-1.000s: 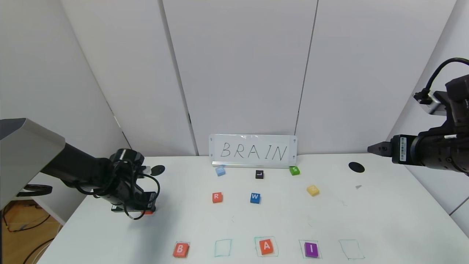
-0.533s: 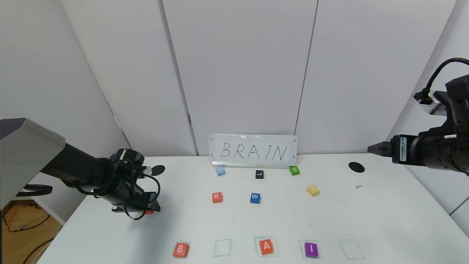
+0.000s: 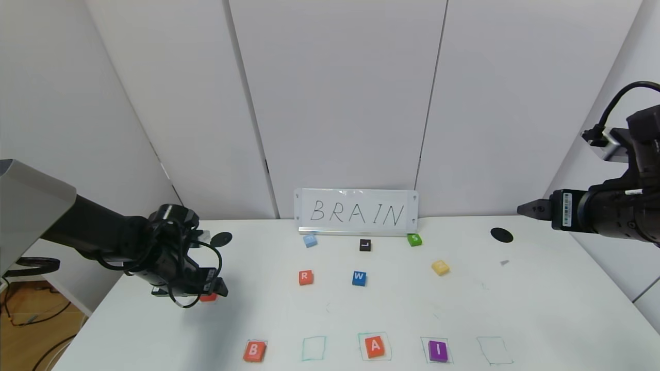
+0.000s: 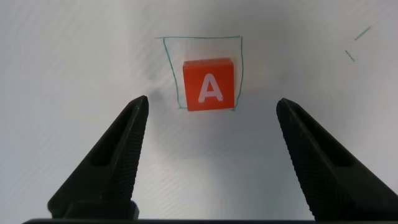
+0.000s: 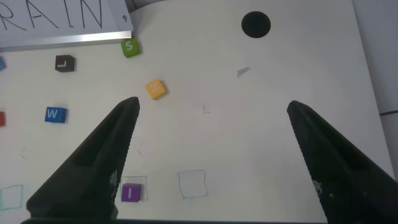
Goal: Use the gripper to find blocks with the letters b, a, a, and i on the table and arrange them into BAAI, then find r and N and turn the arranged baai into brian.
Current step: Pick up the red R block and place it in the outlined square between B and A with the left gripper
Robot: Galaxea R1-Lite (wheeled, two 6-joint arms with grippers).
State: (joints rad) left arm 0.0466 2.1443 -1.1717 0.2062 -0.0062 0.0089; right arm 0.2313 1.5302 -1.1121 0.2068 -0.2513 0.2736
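An orange-red A block (image 4: 209, 85) lies flat in a green-drawn square on the table (image 3: 361, 309), just beyond the tips of my open, empty left gripper (image 4: 212, 101). In the head view that gripper (image 3: 219, 288) hangs low at the table's left side, with the block (image 3: 209, 297) mostly hidden under it. In the front row are the B block (image 3: 254, 351), another A block (image 3: 375, 346) and the purple I block (image 3: 438, 350). The R block (image 3: 305, 277) and yellow N block (image 3: 440, 267) lie mid-table. My right gripper (image 3: 521, 208) is open and raised at the far right.
Empty green squares sit between B and A (image 3: 313, 348) and right of I (image 3: 495, 350). A blue W (image 3: 359, 278), black L (image 3: 365, 245), green S (image 3: 414, 239) and light blue block (image 3: 309, 240) lie before the BRAIN sign (image 3: 356, 212). Two black discs (image 3: 221, 238) (image 3: 501, 235) sit far back.
My left arm has drawn back slightly to the left and risen a little. The A block under it has stayed on the table. The right arm has not moved.
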